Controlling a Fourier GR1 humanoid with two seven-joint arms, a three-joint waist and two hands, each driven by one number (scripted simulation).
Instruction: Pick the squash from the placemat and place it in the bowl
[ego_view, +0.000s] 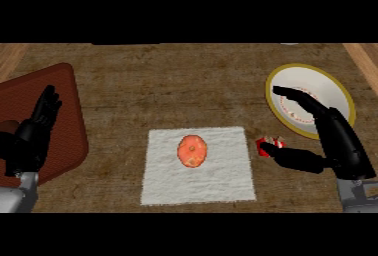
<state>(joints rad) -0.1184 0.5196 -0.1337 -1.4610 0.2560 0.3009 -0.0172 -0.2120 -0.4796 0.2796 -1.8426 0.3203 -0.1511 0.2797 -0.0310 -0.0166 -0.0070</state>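
Note:
An orange squash (192, 151) lies on the white placemat (221, 185) in the lower middle of the head view. The bowl (332, 85), white with a yellow rim, stands at the right. My right hand (341, 142) is to the right of the placemat, open, its fingers stretched up over the bowl's lower part and its thumb pointing left toward the mat. It holds nothing. My left hand (33, 132) rests open at the left edge, fingers up, far from the squash.
A dark red-brown mat (70, 125) lies under my left hand at the left. A small red object (270, 146) sits just right of the placemat, by my right thumb. The counter's surface is brown wood.

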